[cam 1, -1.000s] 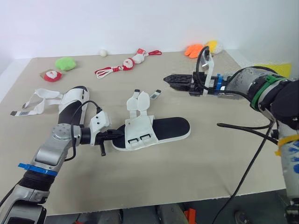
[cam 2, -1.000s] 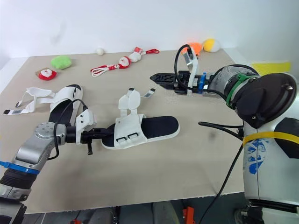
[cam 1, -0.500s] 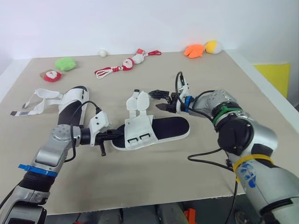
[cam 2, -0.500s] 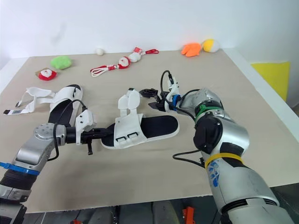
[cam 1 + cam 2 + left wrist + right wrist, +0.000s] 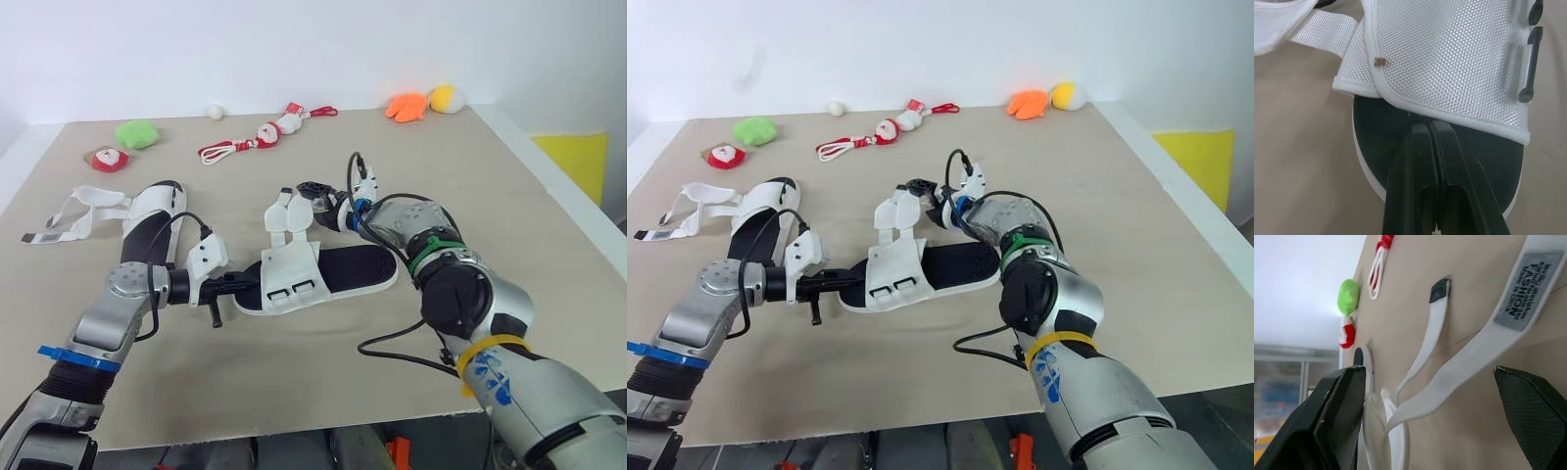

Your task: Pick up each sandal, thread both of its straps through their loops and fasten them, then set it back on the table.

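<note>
I am on the first step for the white mesh sandal with the black footbed [image 5: 328, 272], which lies flat on the beige desk [image 5: 343, 382], not yet lifted. Its two straps are unthreaded and spread on the desk beyond the sandal. My left tool [image 5: 1428, 125] is closed, its fingers pressed together. Their tips rest on the footbed at the edge of the white flap, and I cannot tell whether they pinch anything. My right tool [image 5: 318, 199] is spread wide just beside the strap ends. In its wrist view the white webbing strap with the grey printed label [image 5: 1474, 367] runs between the two fingers, untouched.

Next, I judge, the right tool should close on that strap near the label and lead its end to the black plastic loops [image 5: 294, 291] on the flap, while the left tool steadies the sole. The second white sandal [image 5: 147, 211] waits with loose straps well off to my left.
</note>
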Tool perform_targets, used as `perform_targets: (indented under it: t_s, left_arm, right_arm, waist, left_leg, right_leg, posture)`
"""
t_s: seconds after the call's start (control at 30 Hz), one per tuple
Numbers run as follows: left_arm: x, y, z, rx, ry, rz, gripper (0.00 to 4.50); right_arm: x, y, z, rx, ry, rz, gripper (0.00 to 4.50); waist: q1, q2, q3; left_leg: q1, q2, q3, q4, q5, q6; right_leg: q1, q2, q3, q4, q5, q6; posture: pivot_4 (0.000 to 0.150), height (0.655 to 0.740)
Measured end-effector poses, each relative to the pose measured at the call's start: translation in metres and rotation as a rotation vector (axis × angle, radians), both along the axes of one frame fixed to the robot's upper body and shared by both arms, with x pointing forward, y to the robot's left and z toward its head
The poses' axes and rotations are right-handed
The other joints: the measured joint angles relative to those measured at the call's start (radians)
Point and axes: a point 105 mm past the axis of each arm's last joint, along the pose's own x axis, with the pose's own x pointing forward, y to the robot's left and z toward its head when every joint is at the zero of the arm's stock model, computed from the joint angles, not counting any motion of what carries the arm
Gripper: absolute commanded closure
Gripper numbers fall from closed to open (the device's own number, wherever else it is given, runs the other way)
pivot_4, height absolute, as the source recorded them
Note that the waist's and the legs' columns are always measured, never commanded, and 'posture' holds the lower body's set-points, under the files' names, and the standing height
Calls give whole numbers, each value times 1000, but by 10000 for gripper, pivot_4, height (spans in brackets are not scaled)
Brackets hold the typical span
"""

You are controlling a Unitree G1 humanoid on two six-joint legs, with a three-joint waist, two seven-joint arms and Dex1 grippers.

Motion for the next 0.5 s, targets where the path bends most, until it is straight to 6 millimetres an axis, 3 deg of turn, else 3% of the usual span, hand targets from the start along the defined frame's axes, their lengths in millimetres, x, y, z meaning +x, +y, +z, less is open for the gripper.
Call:
perform_targets:
  t_s: [0.07,0.37,0.5]
  left_arm:
    - [0,0,0,1,0,0,44568]
    - [0,2,1,9,-4,2,45000]
    - [0,3,1,13,-6,3,45000]
  right_arm:
    - [3,-3,1,-2,-6,-35,0]
    - [6,-5,5,9,-33,-58,44233]
    - [5,-3,7,6,-62,-34,44791]
  waist:
    - [0,0,0]
    - [0,0,0]
    - [0,0,0]
  left_leg:
    - [0,0,0,0,0,0]
    - [0,3,0,0,0,1]
    - [0,3,0,0,0,1]
  right_leg:
    - [0,0,0,0,0,0]
    - [-1,3,0,0,0,0]
    - [-1,4,0,0,0,-1]
  posture:
    - [1500,7400]
    - [1500,7400]
    - [1500,7400]
